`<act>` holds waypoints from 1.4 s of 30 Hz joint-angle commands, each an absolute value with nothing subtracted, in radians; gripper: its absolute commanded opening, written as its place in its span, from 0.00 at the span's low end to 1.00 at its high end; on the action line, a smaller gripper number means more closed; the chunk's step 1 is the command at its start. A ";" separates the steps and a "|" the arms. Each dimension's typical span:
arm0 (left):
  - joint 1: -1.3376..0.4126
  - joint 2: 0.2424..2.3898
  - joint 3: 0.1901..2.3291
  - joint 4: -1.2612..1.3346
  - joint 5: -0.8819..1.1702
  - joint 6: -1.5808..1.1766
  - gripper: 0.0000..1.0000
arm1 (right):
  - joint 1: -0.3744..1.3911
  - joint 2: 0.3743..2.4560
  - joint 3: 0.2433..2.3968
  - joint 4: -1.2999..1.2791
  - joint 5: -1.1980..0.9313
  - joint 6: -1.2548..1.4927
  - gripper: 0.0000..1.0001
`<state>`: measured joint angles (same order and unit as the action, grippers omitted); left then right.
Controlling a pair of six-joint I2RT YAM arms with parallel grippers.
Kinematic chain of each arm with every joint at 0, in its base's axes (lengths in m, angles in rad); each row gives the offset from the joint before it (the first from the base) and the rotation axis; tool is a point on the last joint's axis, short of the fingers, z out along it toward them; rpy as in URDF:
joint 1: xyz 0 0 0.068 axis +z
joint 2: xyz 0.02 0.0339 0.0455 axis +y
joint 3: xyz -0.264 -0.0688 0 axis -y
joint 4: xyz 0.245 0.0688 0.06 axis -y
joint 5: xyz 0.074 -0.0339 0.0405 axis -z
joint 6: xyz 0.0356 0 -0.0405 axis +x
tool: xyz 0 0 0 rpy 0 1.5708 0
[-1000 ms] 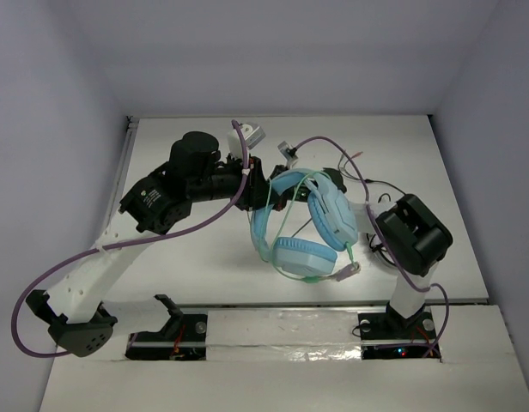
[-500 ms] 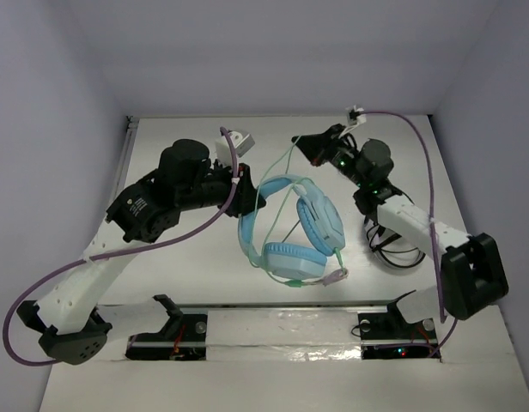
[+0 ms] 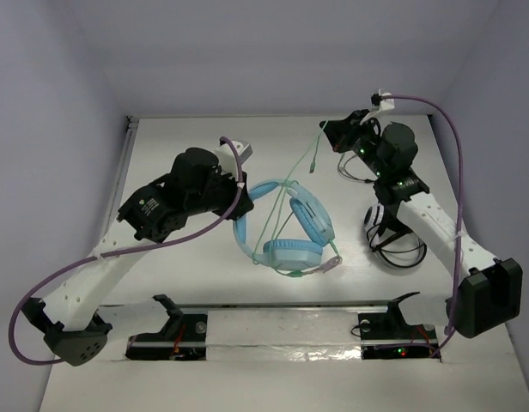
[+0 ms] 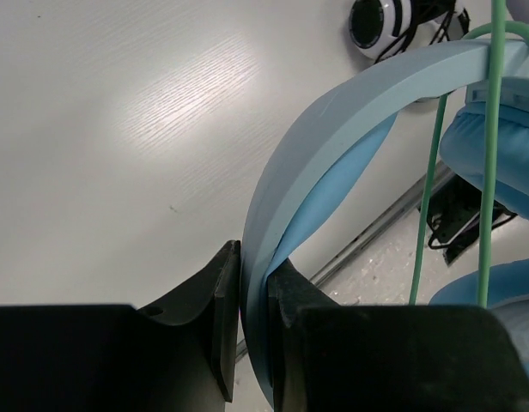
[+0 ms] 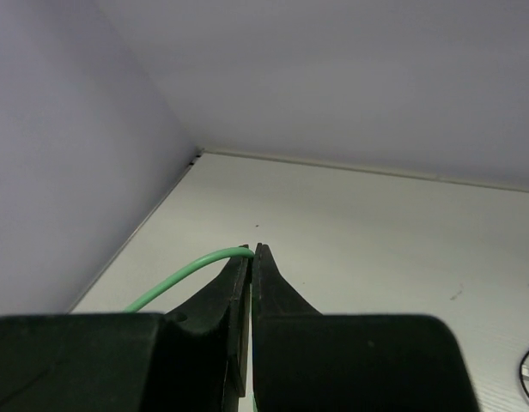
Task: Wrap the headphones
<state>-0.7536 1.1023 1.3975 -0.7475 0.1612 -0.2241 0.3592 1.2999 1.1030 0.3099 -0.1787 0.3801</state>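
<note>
**A:** Where do the headphones lie, compared with the two tools?

**B:** The headphones point(image 3: 286, 232) are near the middle of the table point(image 3: 273, 146), between both arms. The left tool point(image 3: 241, 200) is at their left side, on the blue headband point(image 4: 333, 129). In the left wrist view its two fingers are closed onto the edge of the headband, one finger on each side, both touching it.

**A:** And the right tool?

**B:** The right tool point(image 3: 331, 131) is well apart from the ear cups, toward the far right part of the table. In the right wrist view its fingers are pressed almost together, and the thin green cable point(image 5: 187, 270) comes out between the tips. So this tool pinches the cable and nothing else.

**A:** How does the cable run?

**B:** From the right tool it goes down and left to the headphones and crosses over the headband and the cups. A short piece hangs loose just beside the tool. One plug point(image 3: 331, 264) lies just beside the lower ear cup point(image 3: 292, 252), at its right.

**A:** Is something else near?

**B:** A black cable bundle point(image 3: 393, 245) lies on the table to the right of the headphones, under the right arm and apart from them.

**A:** Can you read any brand or label?

**B:** There is a small pale mark on the left arm point(image 3: 147, 203), but it is too small to read.
</note>
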 commanded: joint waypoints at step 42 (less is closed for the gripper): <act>-0.566 1.127 0.767 0.352 -0.156 -0.675 0.00 | 0.485 1.672 0.338 1.528 -0.790 1.385 0.08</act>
<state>-0.5758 1.1267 0.7994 0.0662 -0.0883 -0.5751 0.4725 1.6096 0.3977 1.2877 -0.7883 1.3045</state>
